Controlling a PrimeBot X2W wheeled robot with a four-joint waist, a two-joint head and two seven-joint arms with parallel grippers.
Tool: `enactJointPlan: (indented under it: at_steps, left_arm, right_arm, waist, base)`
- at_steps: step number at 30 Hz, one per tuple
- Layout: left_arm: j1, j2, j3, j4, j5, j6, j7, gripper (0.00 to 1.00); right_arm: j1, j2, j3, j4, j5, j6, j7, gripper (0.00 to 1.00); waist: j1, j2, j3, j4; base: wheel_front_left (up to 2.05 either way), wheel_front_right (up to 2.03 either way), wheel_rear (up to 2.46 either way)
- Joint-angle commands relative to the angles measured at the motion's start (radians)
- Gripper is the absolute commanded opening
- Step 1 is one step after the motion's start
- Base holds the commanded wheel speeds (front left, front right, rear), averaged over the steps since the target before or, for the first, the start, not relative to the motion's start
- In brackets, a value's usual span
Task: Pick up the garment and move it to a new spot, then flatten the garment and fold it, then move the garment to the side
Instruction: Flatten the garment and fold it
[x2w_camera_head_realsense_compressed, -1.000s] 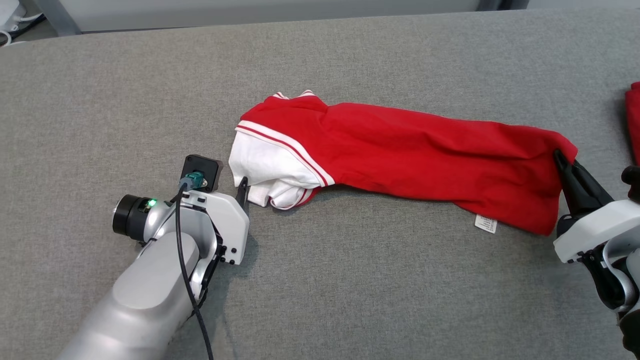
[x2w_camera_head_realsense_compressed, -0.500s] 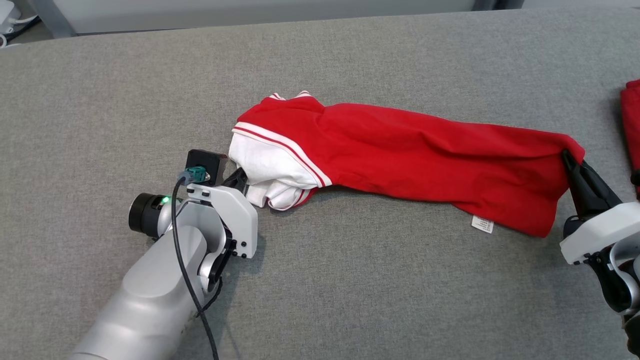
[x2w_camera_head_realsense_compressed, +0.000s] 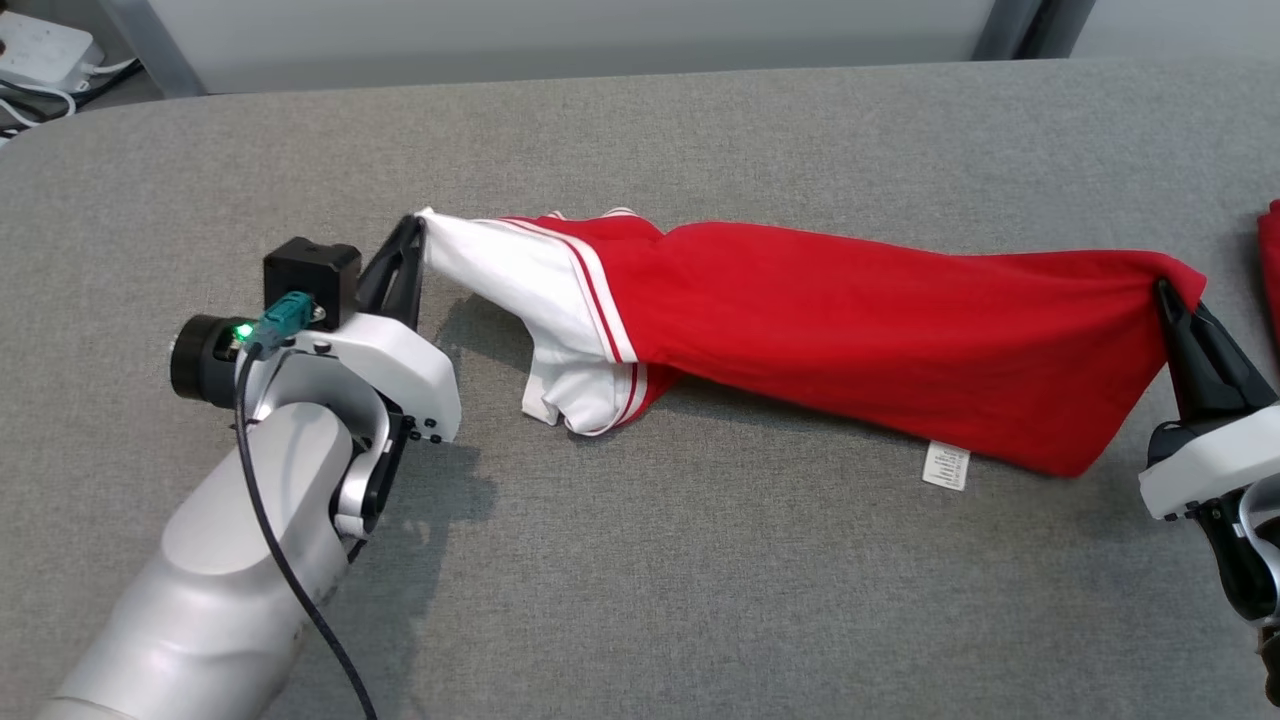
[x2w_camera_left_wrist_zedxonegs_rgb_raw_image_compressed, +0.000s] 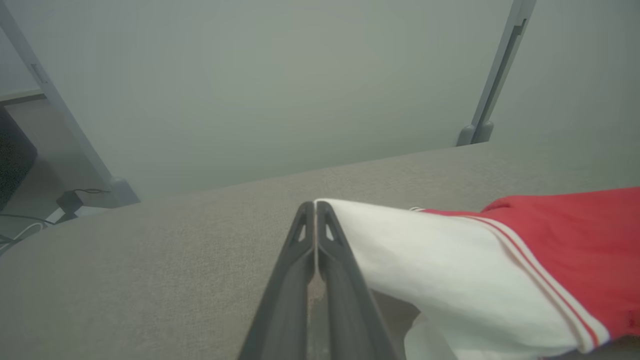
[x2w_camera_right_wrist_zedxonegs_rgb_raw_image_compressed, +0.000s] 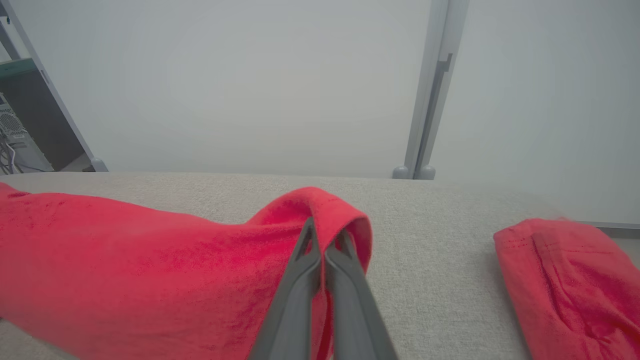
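Note:
The garment is a red shirt with a white, red-striped sleeve, stretched left to right across the grey table. My left gripper is shut on the tip of the white sleeve, lifting it a little off the table; in the left wrist view its fingers meet on the cloth edge. At the right, my right gripper is shut on the red hem corner. A white care label hangs at the lower hem.
A second red cloth lies at the table's far right edge. Behind the table stand pale panels with grey posts. A white power strip and cables sit off the back left corner.
My left gripper closed on the white sleeve and pulled it up and to the left, unfolding the bunched end. The right gripper kept its hold. The head camera shifted slightly.

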Motion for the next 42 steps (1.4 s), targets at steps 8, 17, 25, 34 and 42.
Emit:
enactJointPlan:
  at_steps: [8,17,25,34,42]
  left_arm:
    - [-0.057,0.138,0.089,-0.225,0.015,0.042,-0.016,0.00]
    - [-0.193,0.240,0.151,-0.433,0.046,0.055,-0.004,0.00]
    - [-0.068,0.254,0.134,-0.529,-0.025,0.059,0.075,0.00]
    - [-0.025,0.215,0.095,-0.527,-0.063,0.022,0.083,0.00]
    - [-0.127,0.140,0.064,-0.335,-0.034,-0.063,-0.007,0.00]
  right_arm:
    - [-0.046,-0.018,0.004,-0.069,-0.043,0.004,-0.025,0.00]
    - [-0.263,-0.050,-0.010,-0.075,-0.023,0.004,-0.031,0.00]
    - [-0.182,-0.114,0.126,-0.005,0.163,0.004,0.150,0.00]
    - [-0.197,-0.097,0.126,0.077,0.201,0.004,0.231,0.00]
    - [-0.372,0.041,0.213,0.296,0.153,0.004,0.031,1.00]
  waist:
    - [0.0000,0.0000,-0.021,0.019]
    - [0.0000,0.0000,-0.037,0.029]
    - [0.0000,0.0000,-0.056,0.054]
    - [0.0000,0.0000,-0.036,0.067]
    - [0.0000,0.0000,0.035,0.052]
  base:
    - [0.00,0.00,0.00]
    - [0.00,0.00,0.00]
    - [0.00,0.00,0.00]
    - [0.00,0.00,0.00]
    - [0.00,0.00,0.00]
